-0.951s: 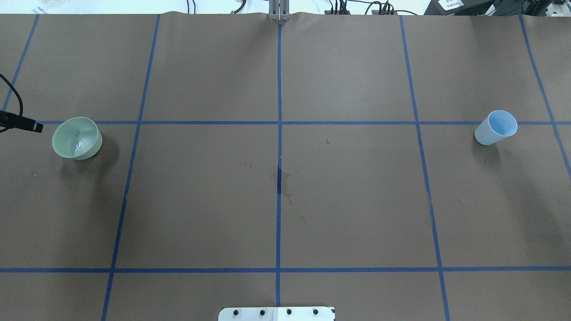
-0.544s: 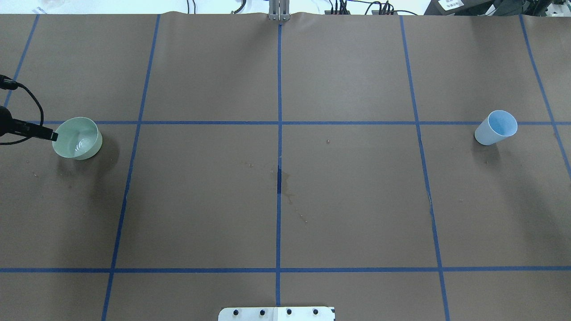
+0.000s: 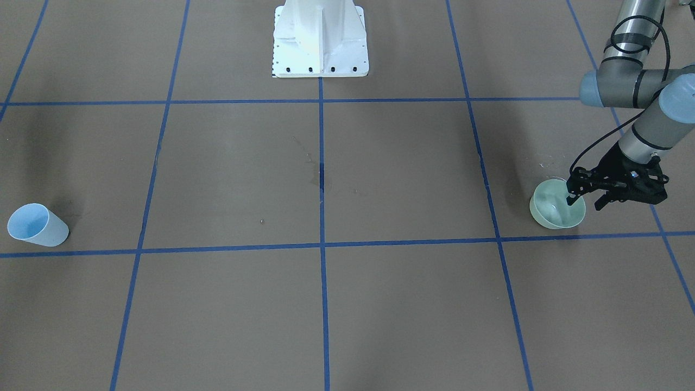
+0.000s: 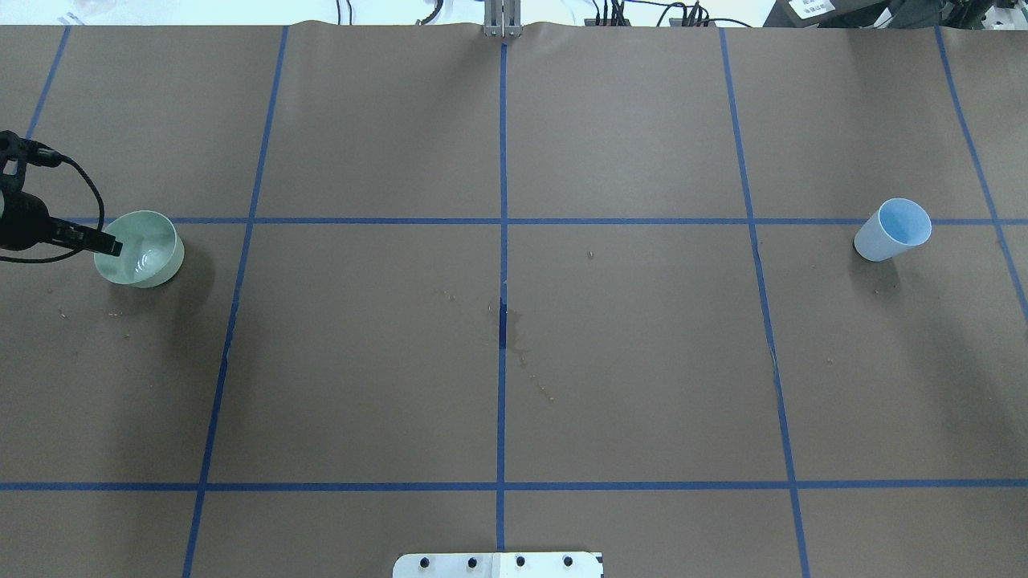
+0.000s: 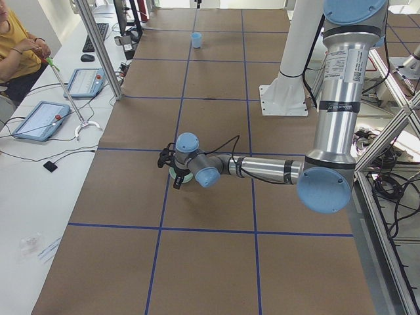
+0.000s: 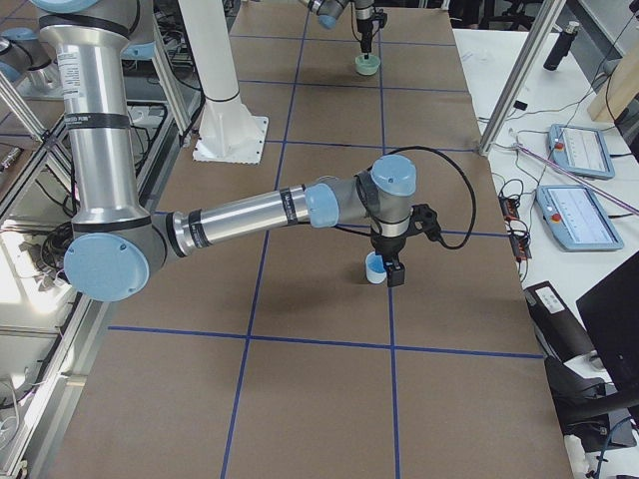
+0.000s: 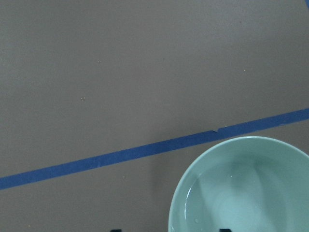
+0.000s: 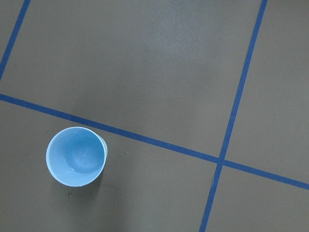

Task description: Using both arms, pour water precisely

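A pale green bowl (image 3: 554,216) stands on the brown table at my left, also in the overhead view (image 4: 152,245). Faint glints of water (image 7: 193,212) show inside it. My left gripper (image 3: 585,202) is open and straddles the bowl's rim. One fingertip (image 7: 223,230) is inside the bowl and the other is outside. A light blue cup (image 4: 891,231) stands upright at my right, also in the right wrist view (image 8: 76,156). My right gripper (image 6: 392,273) shows only in the exterior right view, high above the table near the cup (image 6: 374,267). I cannot tell whether it is open.
Blue tape lines divide the brown table cover. A dark stain (image 4: 510,329) marks the centre. The white pedestal (image 3: 320,38) stands at the robot's side. An operator (image 5: 16,46) and tablets sit beyond the table's far edge.
My left gripper has moved right from the table's left edge to the bowl, and one finger now reaches over its rim. Bowl and cup have not moved.
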Controlling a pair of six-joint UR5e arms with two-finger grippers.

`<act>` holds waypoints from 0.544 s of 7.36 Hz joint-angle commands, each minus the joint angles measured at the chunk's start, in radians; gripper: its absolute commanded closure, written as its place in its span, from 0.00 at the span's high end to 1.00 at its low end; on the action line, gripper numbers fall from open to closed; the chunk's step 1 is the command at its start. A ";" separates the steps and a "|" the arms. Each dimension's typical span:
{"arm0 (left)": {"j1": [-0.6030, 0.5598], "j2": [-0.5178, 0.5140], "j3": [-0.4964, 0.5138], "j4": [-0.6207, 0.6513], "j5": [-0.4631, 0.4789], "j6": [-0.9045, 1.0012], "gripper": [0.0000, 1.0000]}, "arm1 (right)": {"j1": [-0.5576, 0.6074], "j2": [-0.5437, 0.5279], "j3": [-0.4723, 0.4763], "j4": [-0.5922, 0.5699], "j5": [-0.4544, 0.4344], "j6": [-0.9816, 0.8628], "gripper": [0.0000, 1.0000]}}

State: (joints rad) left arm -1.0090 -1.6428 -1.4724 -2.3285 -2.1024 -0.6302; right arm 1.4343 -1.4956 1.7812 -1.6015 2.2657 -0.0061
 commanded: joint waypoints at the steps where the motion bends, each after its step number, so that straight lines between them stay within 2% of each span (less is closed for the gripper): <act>1: 0.015 -0.008 -0.003 0.000 0.007 0.000 0.00 | 0.000 0.000 0.000 0.000 0.000 0.000 1.00; 4: 0.015 -0.060 -0.049 0.020 -0.004 -0.006 0.00 | 0.000 -0.003 0.001 0.000 0.000 0.000 1.00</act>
State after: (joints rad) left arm -0.9953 -1.6771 -1.5011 -2.3201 -2.1022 -0.6345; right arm 1.4343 -1.4970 1.7818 -1.6015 2.2657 -0.0061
